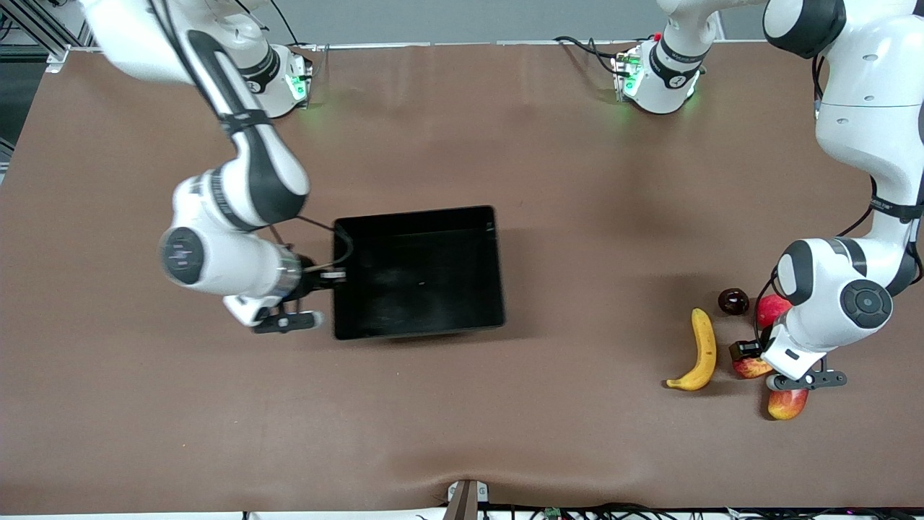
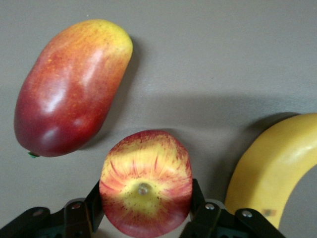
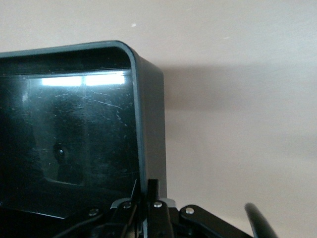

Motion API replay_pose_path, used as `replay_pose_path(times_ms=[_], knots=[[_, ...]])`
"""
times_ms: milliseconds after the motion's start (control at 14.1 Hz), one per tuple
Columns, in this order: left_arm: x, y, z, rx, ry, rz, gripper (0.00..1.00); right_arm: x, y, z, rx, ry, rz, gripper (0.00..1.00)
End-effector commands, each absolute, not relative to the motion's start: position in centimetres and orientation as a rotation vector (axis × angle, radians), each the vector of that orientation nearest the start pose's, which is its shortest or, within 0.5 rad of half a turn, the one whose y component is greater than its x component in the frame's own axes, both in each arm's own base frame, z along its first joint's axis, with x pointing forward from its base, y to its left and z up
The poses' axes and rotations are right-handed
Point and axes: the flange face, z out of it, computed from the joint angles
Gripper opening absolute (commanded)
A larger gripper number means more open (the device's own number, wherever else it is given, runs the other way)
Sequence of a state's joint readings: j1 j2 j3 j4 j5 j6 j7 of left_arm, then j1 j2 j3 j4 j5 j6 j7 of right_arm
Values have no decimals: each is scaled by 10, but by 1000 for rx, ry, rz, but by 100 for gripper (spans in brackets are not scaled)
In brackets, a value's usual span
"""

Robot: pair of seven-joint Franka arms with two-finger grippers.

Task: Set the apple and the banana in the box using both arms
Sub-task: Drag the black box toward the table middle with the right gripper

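The black box [image 1: 422, 278] is held up over mid-table. My right gripper [image 1: 336, 275] is shut on its low wall at the end toward the right arm; the right wrist view shows the fingers [image 3: 153, 191] pinching that wall [image 3: 151, 114]. My left gripper [image 1: 749, 355] is low at the table's left-arm end, shut on the apple [image 1: 752, 369]. In the left wrist view the apple [image 2: 145, 183] sits between both fingers [image 2: 198, 198], stem dimple facing the camera. The banana [image 1: 702, 352] lies on the table beside the apple, toward the box, and also shows in the left wrist view [image 2: 270, 173].
A red-yellow mango-like fruit [image 1: 787, 403] lies nearer the front camera than the apple and shows in the left wrist view [image 2: 69, 87]. A pinkish-red round fruit [image 1: 771, 309] and a dark round fruit [image 1: 733, 301] lie farther from it. The box is empty.
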State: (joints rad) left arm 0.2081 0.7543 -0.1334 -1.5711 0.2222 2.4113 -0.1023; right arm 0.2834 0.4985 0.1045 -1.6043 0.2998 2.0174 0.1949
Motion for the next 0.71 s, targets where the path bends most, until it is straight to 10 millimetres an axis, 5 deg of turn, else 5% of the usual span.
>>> replay_pose_path(times_ms=[0,283,496,638], knots=[[711,51,236,-3073,-53,-176,0,621,315,322,-2836,48,240,0],[707,26,291,-3079,-26,-130,0,602,392,280,-2836,158,147,0],[705,-5,323,-3096,11,-153,0,599,397,267,-2858,138,134,0],[705,-24,330,-3113,38,-164,0,600,397,272,-2859,138,121,100]])
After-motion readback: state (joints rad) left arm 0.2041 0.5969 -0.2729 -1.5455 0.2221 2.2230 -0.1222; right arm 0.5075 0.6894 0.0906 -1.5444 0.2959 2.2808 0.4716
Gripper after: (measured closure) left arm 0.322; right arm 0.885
